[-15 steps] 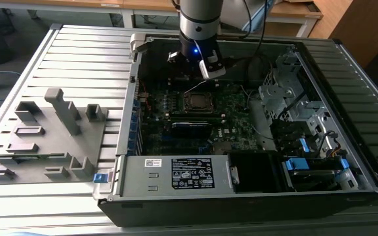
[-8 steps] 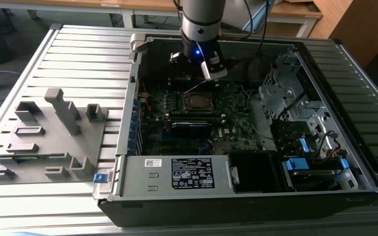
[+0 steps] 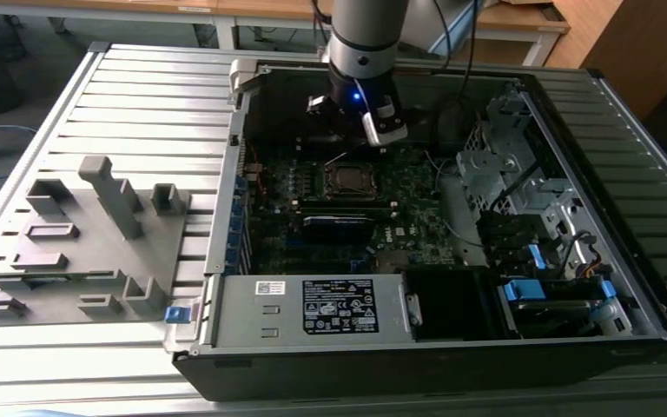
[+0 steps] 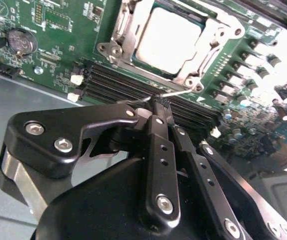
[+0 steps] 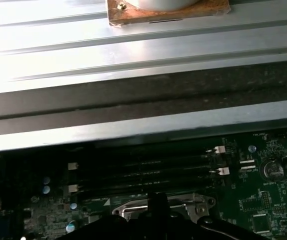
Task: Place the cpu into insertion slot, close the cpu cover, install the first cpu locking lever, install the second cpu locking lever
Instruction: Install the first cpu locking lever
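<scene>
Setting: ribbed grey metal desk (image 3: 136,95) carrying an opened computer case (image 3: 426,347) laid on its side, with a grey moulded fixture (image 3: 79,252) set toward the exterior view's left
Arm: lowered into the case, with the hand (image 3: 363,117) hovering close above the motherboard (image 3: 415,208), just beyond the socket as the exterior view shows it
Hand state: fingers (image 4: 158,145) drawn together to a narrow stance in the second wrist view; a thin silvery locking lever (image 4: 176,93) is met at their tip, though whether it is pinched or merely pushed cannot be told
Cpu: the cpu (image 4: 166,40) is seated flat in the insertion slot (image 3: 349,180), dull silver top facing up
Cover: the cpu cover (image 4: 208,47) is laid down around the chip, framing it
Step in hand: judged to be the work on a locking lever, the placing and closing looking done
Doing it well: the lever is best swept down steadily and tucked sideways under its retaining hook, with pressure kept off the memory slots (image 4: 133,85) just beside
Hard to make out: the lever's far end and its hook are hidden behind the fingers; the state of the other lever cannot be judged; the socket is cut off by the hand's dark body in the first wrist view
</scene>
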Motion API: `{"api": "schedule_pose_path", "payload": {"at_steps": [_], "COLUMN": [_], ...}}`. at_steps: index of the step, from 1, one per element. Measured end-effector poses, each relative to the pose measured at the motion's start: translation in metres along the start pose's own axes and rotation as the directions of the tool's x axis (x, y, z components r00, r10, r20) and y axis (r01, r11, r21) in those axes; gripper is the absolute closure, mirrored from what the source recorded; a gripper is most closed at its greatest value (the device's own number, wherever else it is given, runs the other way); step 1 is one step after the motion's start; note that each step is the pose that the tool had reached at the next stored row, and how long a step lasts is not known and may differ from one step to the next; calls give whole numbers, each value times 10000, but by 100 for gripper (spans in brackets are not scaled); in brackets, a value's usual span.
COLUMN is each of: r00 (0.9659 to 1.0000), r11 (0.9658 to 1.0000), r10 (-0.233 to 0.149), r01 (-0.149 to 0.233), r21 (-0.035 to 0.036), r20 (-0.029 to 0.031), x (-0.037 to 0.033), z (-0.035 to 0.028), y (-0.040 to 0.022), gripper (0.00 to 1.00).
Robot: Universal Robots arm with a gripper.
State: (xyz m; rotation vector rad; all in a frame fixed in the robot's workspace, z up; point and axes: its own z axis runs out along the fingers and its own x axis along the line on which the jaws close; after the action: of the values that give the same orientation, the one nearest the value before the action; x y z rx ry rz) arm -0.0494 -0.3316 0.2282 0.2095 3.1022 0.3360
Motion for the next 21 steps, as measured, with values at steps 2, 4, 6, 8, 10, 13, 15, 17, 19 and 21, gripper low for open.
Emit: {"api": "schedule_pose_path", "payload": {"at_steps": [2, 4, 6, 8, 10, 13, 15, 17, 19, 21], "r00": [10000, 10000, 10000, 10000, 10000, 10000, 10000, 10000, 10000, 10000], "r11": [10000, 10000, 10000, 10000, 10000, 10000, 10000, 10000, 10000, 10000], "r10": [1, 3, 2, 2, 1, 2, 2, 2, 2, 2], "r01": [-1, -3, -2, -2, -1, -2, -2, -2, -2, -2], "r21": [-9, -22, -30, -34, -39, -37, -38, -37, -37, -38], "r20": [-1, -3, -3, -5, -5, -6, -5, -5, -6, -5], "x": [-20, -23, -22, -21, -21, -20, -21, -21, -21, -21], "z": [18, 34, 49, 62, 71, 71, 72, 100, 129, 130], "y": [4, 9, 19, 30, 36, 36, 36, 30, 23, 23], "gripper": [89, 89, 89, 89, 89, 89, 89, 89, 89, 89]}}
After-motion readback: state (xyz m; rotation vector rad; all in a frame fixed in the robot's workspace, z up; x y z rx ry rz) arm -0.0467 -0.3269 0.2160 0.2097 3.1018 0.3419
